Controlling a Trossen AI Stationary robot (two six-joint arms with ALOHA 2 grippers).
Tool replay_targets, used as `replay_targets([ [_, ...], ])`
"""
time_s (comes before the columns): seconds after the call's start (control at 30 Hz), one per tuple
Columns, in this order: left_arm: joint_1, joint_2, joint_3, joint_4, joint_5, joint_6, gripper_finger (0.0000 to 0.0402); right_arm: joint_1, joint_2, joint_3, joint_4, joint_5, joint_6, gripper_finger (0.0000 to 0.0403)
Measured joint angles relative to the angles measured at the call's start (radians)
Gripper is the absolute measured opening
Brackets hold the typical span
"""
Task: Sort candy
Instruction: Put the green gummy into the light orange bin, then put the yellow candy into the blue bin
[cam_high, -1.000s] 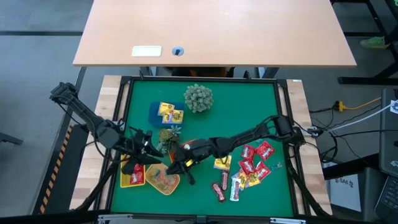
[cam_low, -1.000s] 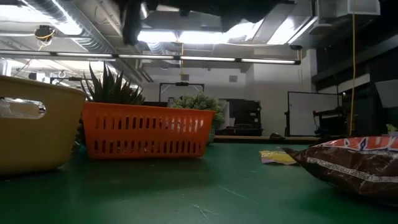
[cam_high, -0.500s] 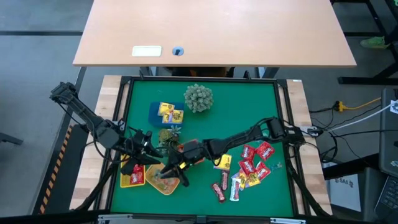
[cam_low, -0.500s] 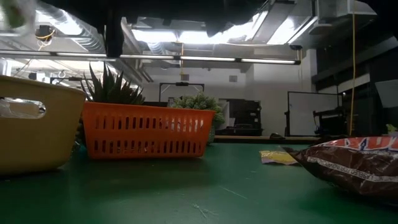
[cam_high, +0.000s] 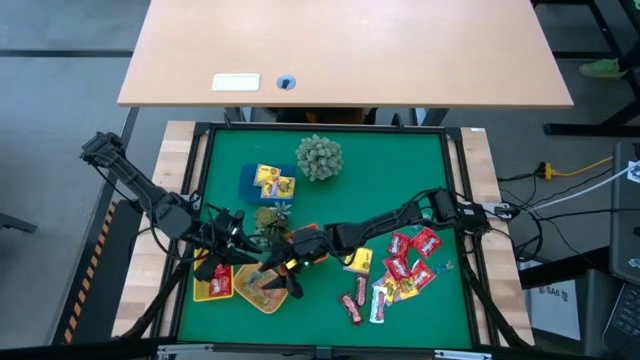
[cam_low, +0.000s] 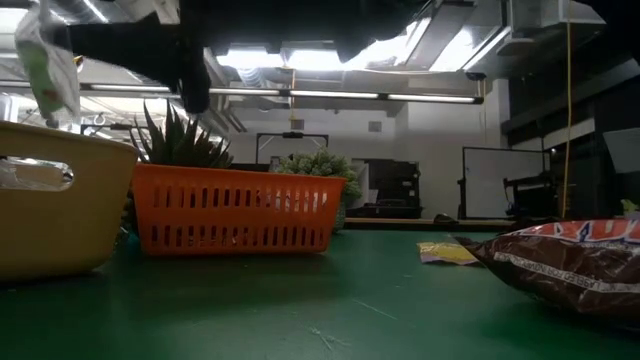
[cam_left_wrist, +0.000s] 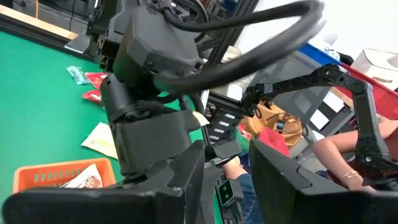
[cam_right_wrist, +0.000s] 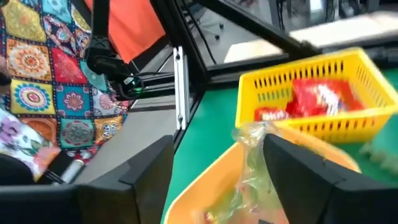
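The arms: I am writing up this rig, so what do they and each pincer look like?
Both the left arm and the right arm are dark, slim and jointed. A thick black cable loops over the right arm's blocky wrist. The right pincer has two broad, flat dark fingers.

A matt green mat (cam_high: 400, 170) is covering the table. The yellow basket (cam_right_wrist: 311, 102) is looking like slotted plastic; the clear candy wrapper (cam_right_wrist: 255, 158) is showing crinkled, glossy film. Red packets (cam_high: 410, 262) are shining.

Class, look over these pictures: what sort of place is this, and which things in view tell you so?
Probably a robotics lab or workshop: a green work mat fenced by a black frame, two robot arms over trays of candy, and exposed ceiling ducts beyond.
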Motion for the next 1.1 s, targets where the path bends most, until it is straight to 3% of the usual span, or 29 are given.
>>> replay_targets([
  [0.4, 0.001, 0.0, 0.0, 0.0, -0.011, 0.0, 0.0114, 0.0, 0.0, 0.0, -0.23, -0.129, 0.264, 0.025],
  [0.83, 0.001, 0.0, 0.0, 0.0, -0.011, 0.0, 0.0114, -0.002, -0.002, 0.0, -0.3, -0.192, 0.236, 0.025],
  [1.1, 0.001, 0.0, 0.0, 0.0, -0.011, 0.0, 0.0114, -0.015, -0.002, 0.108, -0.594, -0.225, 0.139, 0.025],
])
